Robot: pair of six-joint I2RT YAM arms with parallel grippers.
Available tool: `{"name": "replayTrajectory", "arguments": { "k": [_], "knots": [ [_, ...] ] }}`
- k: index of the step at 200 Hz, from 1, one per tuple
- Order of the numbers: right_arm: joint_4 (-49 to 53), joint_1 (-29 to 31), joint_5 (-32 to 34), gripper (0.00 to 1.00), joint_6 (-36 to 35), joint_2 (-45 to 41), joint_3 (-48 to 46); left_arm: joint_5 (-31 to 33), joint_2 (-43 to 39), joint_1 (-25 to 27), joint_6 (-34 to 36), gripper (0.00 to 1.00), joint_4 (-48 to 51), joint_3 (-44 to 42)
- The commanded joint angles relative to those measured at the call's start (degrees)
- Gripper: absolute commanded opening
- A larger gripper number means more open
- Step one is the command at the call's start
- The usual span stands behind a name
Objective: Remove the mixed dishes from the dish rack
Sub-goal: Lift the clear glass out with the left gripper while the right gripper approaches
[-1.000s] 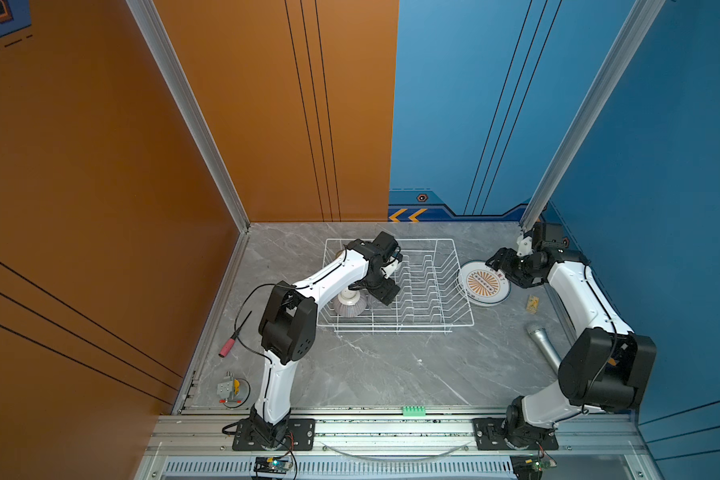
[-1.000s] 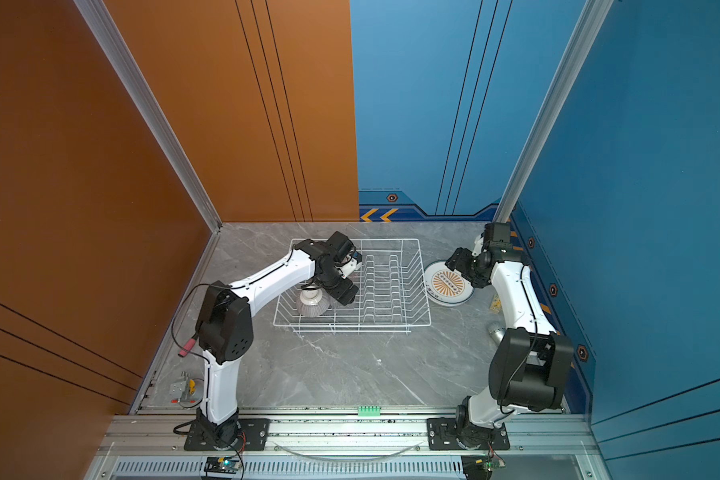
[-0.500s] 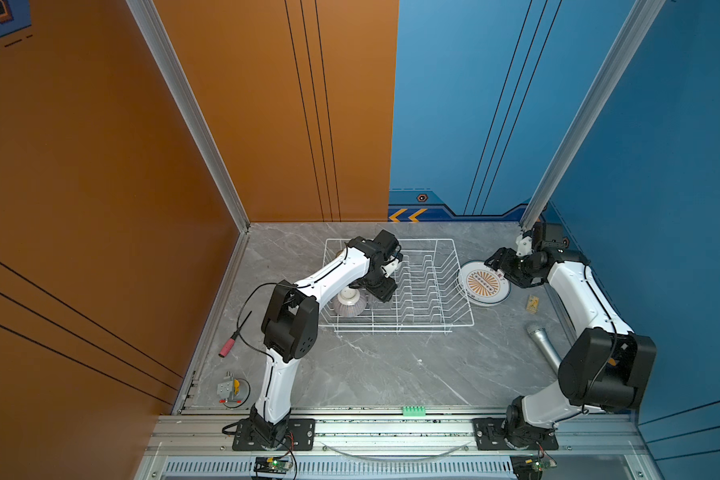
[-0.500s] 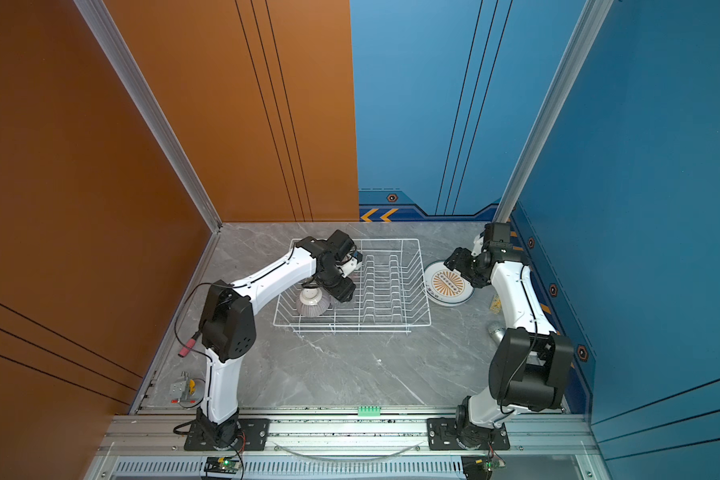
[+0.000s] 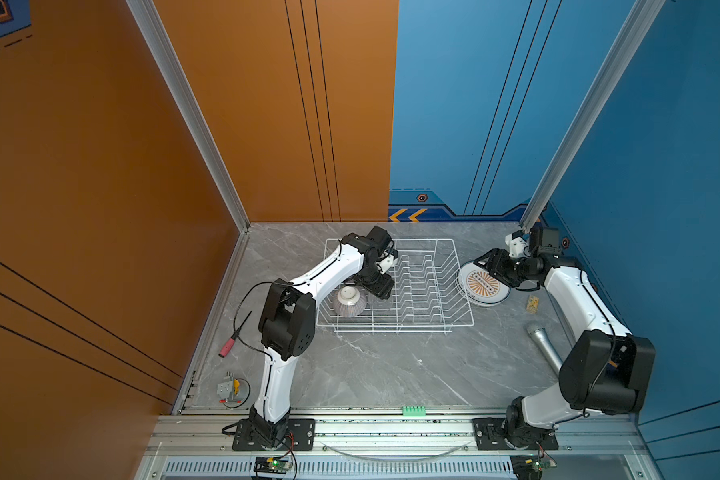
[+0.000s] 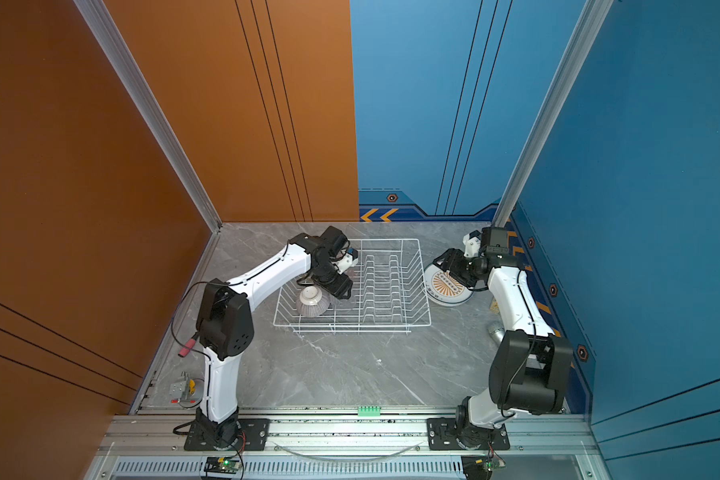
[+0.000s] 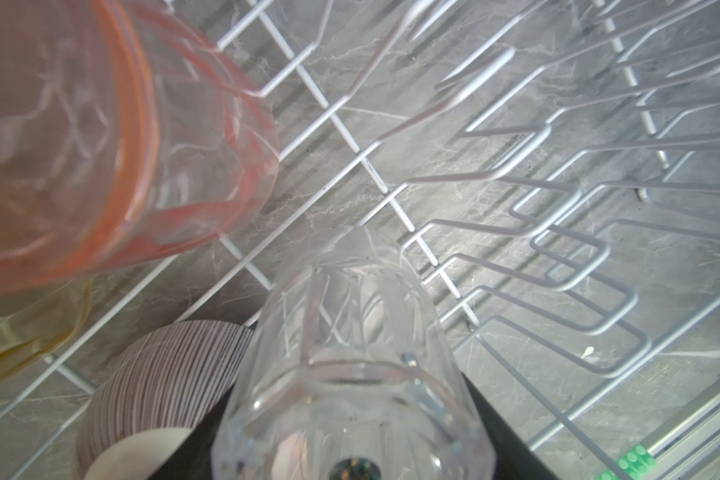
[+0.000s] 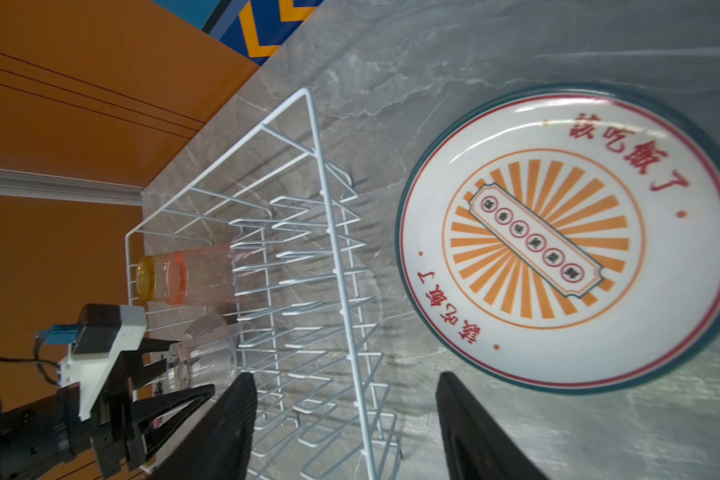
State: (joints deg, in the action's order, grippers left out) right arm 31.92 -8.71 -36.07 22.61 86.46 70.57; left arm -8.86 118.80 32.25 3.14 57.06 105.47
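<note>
Left pincer (image 5: 380, 289) grasps clear tumbler (image 7: 350, 365), dish rack's (image 5: 416, 240) 9 o'clock end; right pincer (image 8: 346, 378) released. I'd lift straight up.

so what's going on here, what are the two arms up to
The two arms are emptying a dish rack. The left gripper is down inside it, closed around a clear tumbler. A striped bowl, upside down, a pink tumbler and a yellow tumbler are also in the rack. The right gripper, open and empty, hovers by a printed plate lying on the table to the right of the rack.
</note>
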Motion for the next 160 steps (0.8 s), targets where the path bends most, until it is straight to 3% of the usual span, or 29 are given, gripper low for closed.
{"name": "replayTrajectory", "arguments": {
  "k": [1, 53, 96, 132, 160],
  "knots": [
    [-5.96, 0.79, -8.44, 0.66, 1.34, -2.84, -1.25, -2.61, -4.54, -0.42, -0.87, 0.02, 1.87, 1.74],
    [-14.94, 4.48, -21.58, 0.64, 4.93, -6.0, -5.36, -5.93, -8.27, -0.89, -2.13, 0.02, 1.66, 4.28],
    [-22.07, 8.67, -25.1, 0.55, 9.55, -7.53, -9.63, -12.64, -10.78, -1.67, -3.67, 0.02, -1.19, 5.58],
    [-39.62, 11.08, -28.95, 0.46, 20.35, -7.74, -15.4, -22.01, -13.46, -3.61, -7.92, 0.02, -9.0, 2.51],
    [-59.55, 12.94, -32.21, 0.43, 32.39, -6.79, -19.58, -28.78, -15.32, -4.89, -12.08, 0.03, -16.02, -0.62]
  ]
}}
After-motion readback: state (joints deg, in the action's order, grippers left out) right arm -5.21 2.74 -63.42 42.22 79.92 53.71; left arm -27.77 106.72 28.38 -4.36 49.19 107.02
